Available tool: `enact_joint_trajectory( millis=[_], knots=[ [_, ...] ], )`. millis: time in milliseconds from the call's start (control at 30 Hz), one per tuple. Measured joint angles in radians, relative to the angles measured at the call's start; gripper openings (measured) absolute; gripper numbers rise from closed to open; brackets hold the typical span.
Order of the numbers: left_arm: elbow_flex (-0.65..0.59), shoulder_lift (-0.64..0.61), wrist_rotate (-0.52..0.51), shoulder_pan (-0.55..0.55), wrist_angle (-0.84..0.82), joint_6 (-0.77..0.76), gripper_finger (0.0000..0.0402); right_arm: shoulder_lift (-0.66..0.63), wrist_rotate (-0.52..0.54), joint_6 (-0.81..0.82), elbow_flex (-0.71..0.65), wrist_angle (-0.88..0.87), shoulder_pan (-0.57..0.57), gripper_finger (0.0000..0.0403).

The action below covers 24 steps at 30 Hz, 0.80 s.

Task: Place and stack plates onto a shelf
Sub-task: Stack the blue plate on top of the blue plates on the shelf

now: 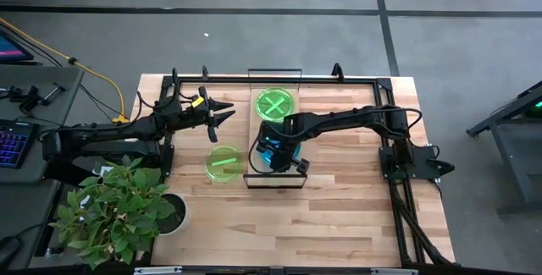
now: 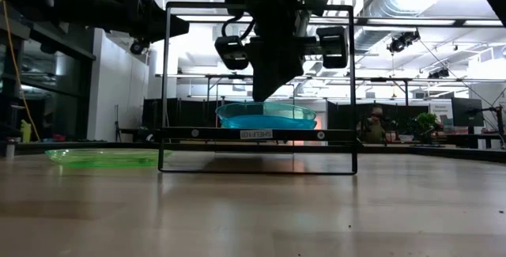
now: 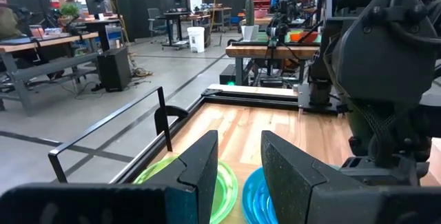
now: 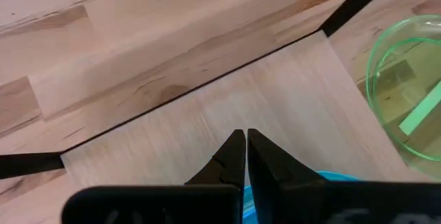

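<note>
The right end effector [image 1: 273, 150] is hovering over the shelf [image 1: 276, 176] near the middle of the table [image 1: 339, 216], its fingers [image 4: 234, 158] pressed together, right at the rim of a blue plate [image 2: 265, 115]; whether they are pinching that rim cannot be told. The blue plate is resting on the shelf's 6 o'clock half. A green plate [image 1: 275, 104] is lying on the shelf's 12 o'clock half. Another green plate [image 1: 223, 164] is sitting on the table just beside the shelf at its 9 o'clock side. The left end effector [image 1: 227, 112] is waiting at the shelf's 10 o'clock, partly open and holding nothing.
</note>
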Motion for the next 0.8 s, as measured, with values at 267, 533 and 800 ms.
enact_joint_trajectory(
  millis=[267, 533, 800],
  knots=[
    [0.0, 0.0, -0.003, 0.0, 0.0, 0.0, 0.0104, 0.006, -0.006, 0.007, 0.0, 0.011, 0.018, 0.0],
    [0.0, 0.0, -0.006, 0.0, -0.001, 0.0, 0.0104, 0.028, 0.054, 0.035, 0.004, 0.015, 0.014, 0.0],
    [0.0, 0.0, -0.007, 0.0, -0.002, 0.0, 0.0104, 0.027, 0.072, 0.034, 0.0, 0.022, 0.015, 0.0]
  ],
)
